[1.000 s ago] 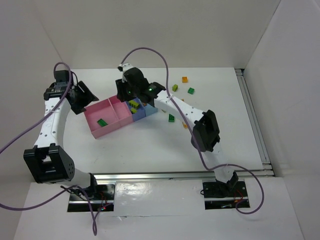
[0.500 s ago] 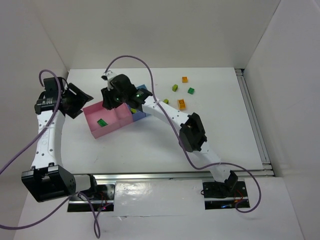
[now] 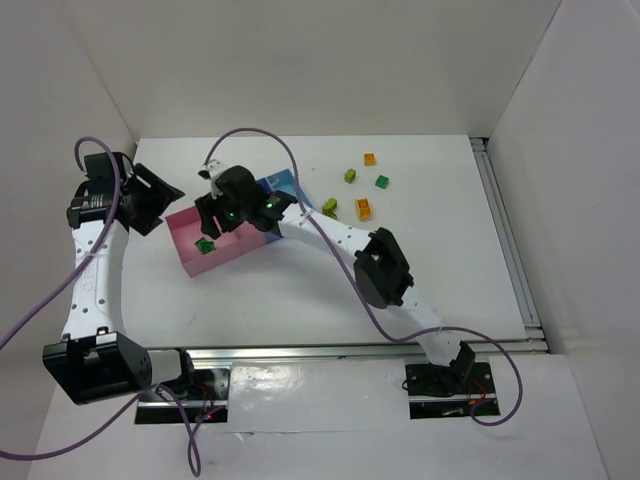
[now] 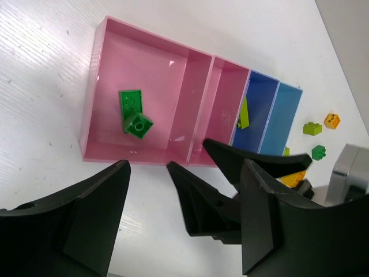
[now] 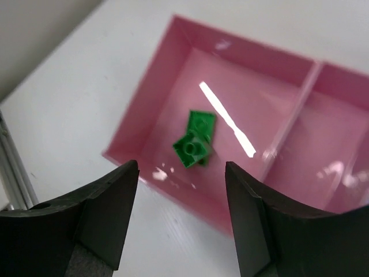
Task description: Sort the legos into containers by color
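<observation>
Fingers of my right gripper just parted, nothing between them now. Dark green brick has dropped into the end pink bin, leaning on 1 flat green brick. 2 greens sorted; other legos wait on the table.

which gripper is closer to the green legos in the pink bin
Right. The right gripper hangs open directly over the green legos in the pink bin; the left gripper is outside the bin, off its left end.
</observation>
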Controlling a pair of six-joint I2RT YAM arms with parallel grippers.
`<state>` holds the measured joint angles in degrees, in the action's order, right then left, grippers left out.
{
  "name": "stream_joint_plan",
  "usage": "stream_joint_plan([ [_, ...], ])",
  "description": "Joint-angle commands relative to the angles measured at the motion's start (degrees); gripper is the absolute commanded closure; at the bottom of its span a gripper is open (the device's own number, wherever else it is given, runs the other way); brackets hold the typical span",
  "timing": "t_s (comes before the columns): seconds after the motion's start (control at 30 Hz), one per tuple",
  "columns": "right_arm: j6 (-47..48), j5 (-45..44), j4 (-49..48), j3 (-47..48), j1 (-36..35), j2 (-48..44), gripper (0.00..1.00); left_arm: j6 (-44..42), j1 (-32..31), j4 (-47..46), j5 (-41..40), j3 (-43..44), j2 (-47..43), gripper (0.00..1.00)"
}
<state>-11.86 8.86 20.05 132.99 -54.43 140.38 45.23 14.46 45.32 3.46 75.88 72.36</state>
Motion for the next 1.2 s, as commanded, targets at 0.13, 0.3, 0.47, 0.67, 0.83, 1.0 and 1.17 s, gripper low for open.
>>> stream_joint_plan([
  [0.13,-3.6,-16.6,-10.1,-37.5,6.8,-30.9,0.35,-7.5,-6.4,-3.7,1.8,3.2,0.8,0.23],
  [0.3,-11.7,-24.2,-4.0,-56.2,12.9,-44.3,0.35,-12.2,-19.4,-2.4,-4.7,8.0,8.0,0.24],
  [0.47,-16.5,-22.2,5.2,-59.9,18.4,-42.4,0.24,-11.5,-24.5,-1.9,-6.2,11.2,14.0,0.24],
  [0.67,-15.5,-21.4,6.4,-55.8,19.5,-34.2,0.19,-11.5,-25.8,-1.9,-6.2,13.1,16.0,0.23],
  [0.83,-15.5,-22.0,3.2,-55.3,20.7,-30.0,0.19,-12.0,-25.8,-1.3,-6.9,12.5,16.0,0.22],
  [1.0,-15.5,-21.5,1.0,-54.2,22.2,-26.7,0.32,-12.6,-23.7,-1.3,-6.9,12.5,14.8,0.22],
  [1.17,-14.9,-22.0,0.8,-51.5,21.7,-24.7,0.58,-12.6,-20.4,-1.3,-5.6,11.3,13.8,0.22],
])
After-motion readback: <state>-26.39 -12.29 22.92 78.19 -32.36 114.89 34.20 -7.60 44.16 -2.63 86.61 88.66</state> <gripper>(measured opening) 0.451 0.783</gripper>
